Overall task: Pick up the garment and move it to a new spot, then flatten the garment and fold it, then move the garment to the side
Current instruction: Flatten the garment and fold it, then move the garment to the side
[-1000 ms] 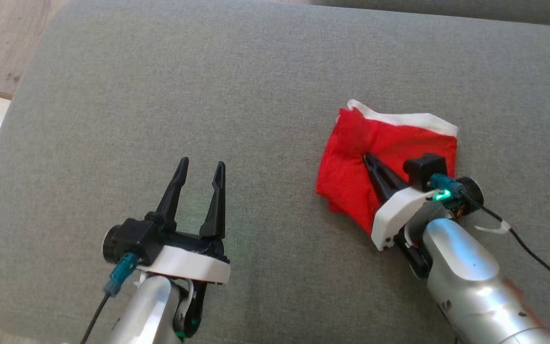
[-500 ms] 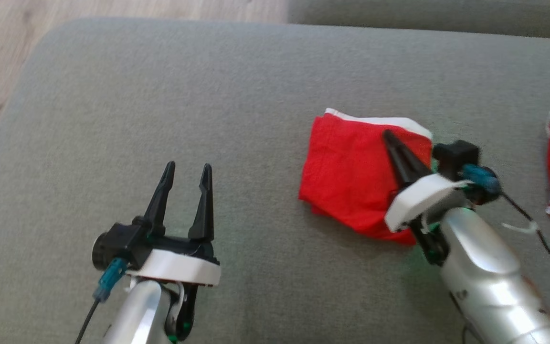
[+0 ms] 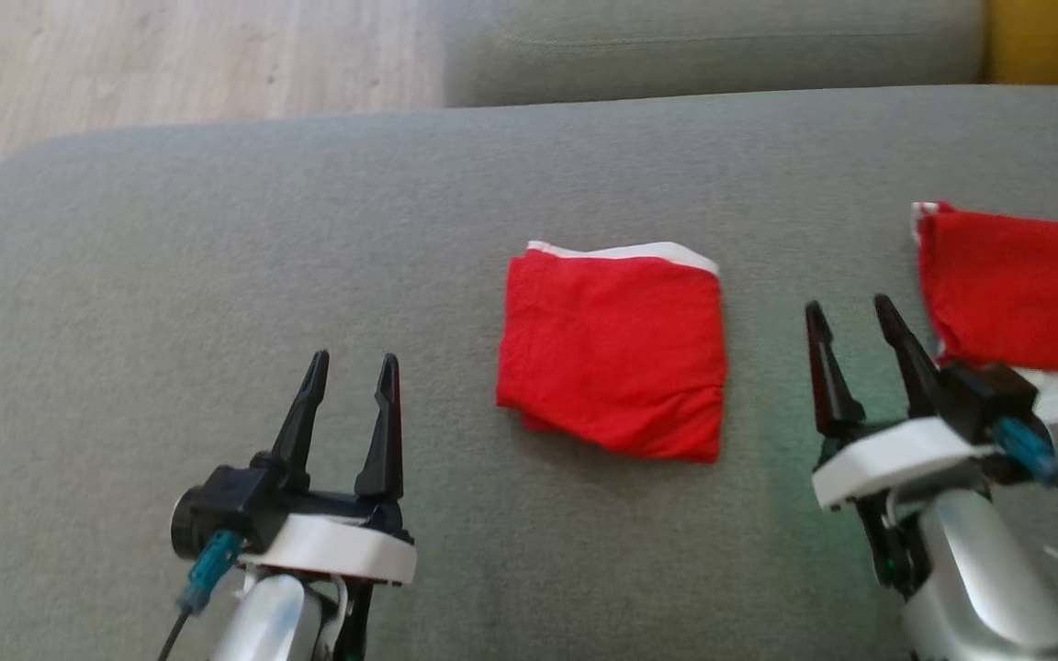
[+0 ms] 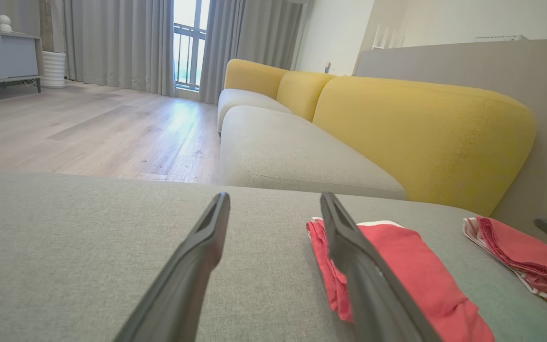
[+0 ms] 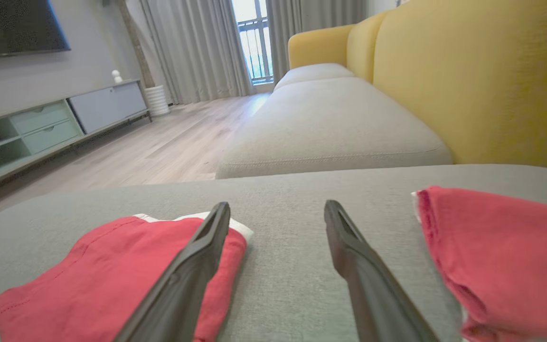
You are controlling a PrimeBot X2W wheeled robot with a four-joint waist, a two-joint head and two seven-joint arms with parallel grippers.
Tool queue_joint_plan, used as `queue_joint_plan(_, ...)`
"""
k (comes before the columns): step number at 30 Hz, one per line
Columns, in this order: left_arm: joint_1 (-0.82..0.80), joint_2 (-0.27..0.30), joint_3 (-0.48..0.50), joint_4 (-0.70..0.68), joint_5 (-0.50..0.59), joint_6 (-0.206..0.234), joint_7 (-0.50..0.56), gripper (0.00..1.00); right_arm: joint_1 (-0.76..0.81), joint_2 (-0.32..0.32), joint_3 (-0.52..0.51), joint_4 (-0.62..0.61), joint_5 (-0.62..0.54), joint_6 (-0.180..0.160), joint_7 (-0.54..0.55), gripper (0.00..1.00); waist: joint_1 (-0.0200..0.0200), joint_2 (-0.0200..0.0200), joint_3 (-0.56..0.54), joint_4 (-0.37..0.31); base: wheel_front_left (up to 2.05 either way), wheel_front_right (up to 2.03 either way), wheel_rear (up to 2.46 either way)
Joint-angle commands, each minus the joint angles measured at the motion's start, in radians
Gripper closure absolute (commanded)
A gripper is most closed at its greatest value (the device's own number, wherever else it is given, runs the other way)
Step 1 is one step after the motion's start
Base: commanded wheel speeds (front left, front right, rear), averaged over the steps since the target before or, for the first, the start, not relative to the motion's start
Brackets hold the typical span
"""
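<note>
Right end effector withdrawn from garment | right wrist view: yellow backrest

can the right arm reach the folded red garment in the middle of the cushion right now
Probably yes. The right gripper stands open beside the folded red garment, with bare grey cushion between them. The other red garment lies on the gripper's far side, out of the way.
</note>
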Motion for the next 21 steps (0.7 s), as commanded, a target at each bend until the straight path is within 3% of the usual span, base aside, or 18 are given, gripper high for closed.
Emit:
queue_joint_plan(1, -0.014, 0.004, 0.043, -0.028, 0.008, -0.006, -0.005, 0.0, 0.013, 0.014, -0.005, -0.065, -0.013, 0.008, -0.011, 0.0, 0.0001, 0.0, -0.017, -0.025, 0.0, 0.0, 0.0)
queue_joint_plan(8, 0.018, 0.004, 0.08, -0.03, 0.053, -0.023, -0.005, 0.0, 0.123, 0.054, -0.112, -0.185, -0.075, 0.008, 0.001, 0.0, 0.0001, 0.0, -0.016, -0.059, 0.0, 0.0, 0.0)
queue_joint_plan(21, -0.003, 0.004, 0.07, -0.035, 0.061, -0.04, -0.005, 0.0, 0.131, 0.062, -0.083, -0.253, -0.048, 0.008, 0.049, 0.0, 0.0001, 0.0, 0.018, -0.029, 0.0, 0.0, 0.0)
